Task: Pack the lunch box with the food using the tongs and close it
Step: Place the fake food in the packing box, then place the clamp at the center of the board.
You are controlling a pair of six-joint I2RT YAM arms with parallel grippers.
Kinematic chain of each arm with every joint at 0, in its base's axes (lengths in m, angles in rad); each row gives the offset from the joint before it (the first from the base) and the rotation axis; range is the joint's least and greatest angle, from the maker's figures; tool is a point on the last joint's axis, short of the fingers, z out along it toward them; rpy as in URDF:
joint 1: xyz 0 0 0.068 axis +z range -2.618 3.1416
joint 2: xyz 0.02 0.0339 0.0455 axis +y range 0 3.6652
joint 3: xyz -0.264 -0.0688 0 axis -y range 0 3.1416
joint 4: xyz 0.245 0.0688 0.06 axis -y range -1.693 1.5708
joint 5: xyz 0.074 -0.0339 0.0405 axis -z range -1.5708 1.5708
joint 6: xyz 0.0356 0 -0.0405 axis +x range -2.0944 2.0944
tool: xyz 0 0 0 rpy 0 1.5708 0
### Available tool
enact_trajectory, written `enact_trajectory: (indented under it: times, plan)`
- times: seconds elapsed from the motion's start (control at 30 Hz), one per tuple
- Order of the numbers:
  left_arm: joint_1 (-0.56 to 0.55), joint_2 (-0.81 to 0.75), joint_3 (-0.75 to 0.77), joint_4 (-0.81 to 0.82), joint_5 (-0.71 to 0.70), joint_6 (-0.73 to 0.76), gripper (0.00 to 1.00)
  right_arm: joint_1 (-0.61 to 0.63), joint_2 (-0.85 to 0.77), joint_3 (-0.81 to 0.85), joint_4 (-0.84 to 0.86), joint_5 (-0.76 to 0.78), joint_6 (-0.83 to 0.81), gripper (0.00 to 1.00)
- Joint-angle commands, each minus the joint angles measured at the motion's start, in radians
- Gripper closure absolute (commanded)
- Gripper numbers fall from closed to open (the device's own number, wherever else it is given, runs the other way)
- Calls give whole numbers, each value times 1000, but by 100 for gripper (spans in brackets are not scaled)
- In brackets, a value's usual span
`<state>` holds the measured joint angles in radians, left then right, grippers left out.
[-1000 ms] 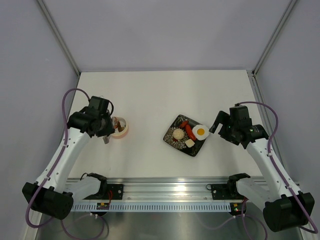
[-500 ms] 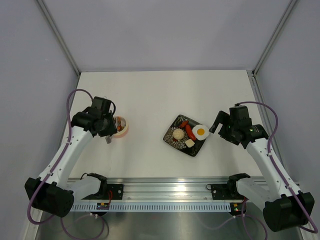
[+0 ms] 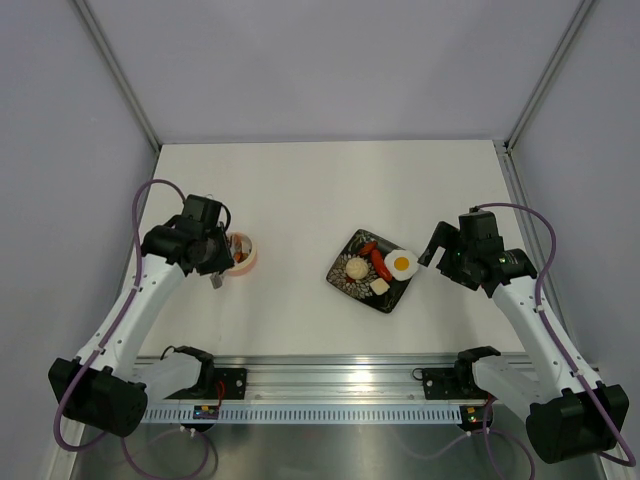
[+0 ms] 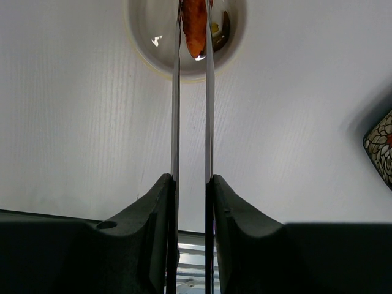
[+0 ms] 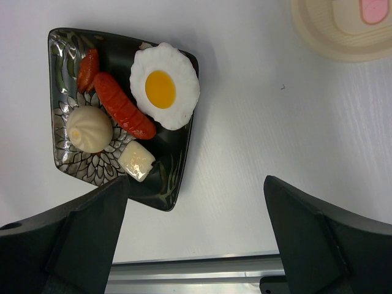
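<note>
In the left wrist view my left gripper (image 4: 192, 180) is shut on the tongs (image 4: 176, 110). Their two thin arms reach up into the cream lunch box (image 4: 147, 52) at the top edge. An orange carrot (image 4: 194, 24) sits between the tong tips inside the tub, beside a brown bit (image 4: 223, 37). From above, the lunch box (image 3: 246, 256) is just right of the left gripper (image 3: 210, 262). The rest of the food lies on the black plate (image 5: 168, 177): fried egg (image 5: 164, 86), red sausage (image 5: 122, 105), bun (image 5: 89, 128), pale cube (image 5: 136, 160). My right gripper (image 5: 195, 184) is open and holds nothing.
The round lid (image 5: 334, 33) with its pink mark lies on the table at the top right of the right wrist view. The plate (image 3: 352, 284) sits mid-table between the arms. A metal rail (image 3: 330, 380) runs along the near edge, and grey walls stand on three sides.
The left arm has barely moved, with the tongs still over the lunch box. The right arm has not moved.
</note>
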<state>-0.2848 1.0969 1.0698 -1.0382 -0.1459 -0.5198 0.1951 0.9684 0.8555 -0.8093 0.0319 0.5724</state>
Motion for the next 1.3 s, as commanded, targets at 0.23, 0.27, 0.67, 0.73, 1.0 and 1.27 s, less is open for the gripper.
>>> enact_trajectory:
  times: [0.23, 0.27, 0.67, 0.73, 1.0, 1.27]
  plan:
    - [6, -25, 10, 29, -11, 24, 62, -5, -16, 13, 4, -17, -3, 1]
    - [6, -26, 13, 26, -14, 26, 57, -5, -16, 11, 4, -13, -5, 1]
    - [4, -58, 85, -16, -69, 30, 51, -5, -23, 8, -4, -12, 0, 1]
    - [4, -69, 110, -26, -99, 30, 51, -5, -25, 10, -2, -12, 0, 1]
    - [4, -95, 188, -46, -124, 55, 61, -5, -16, 14, 5, -20, 6, 1]
    - [-120, -71, 170, 6, -81, 41, 67, -5, -11, 22, 4, -21, 6, 1]
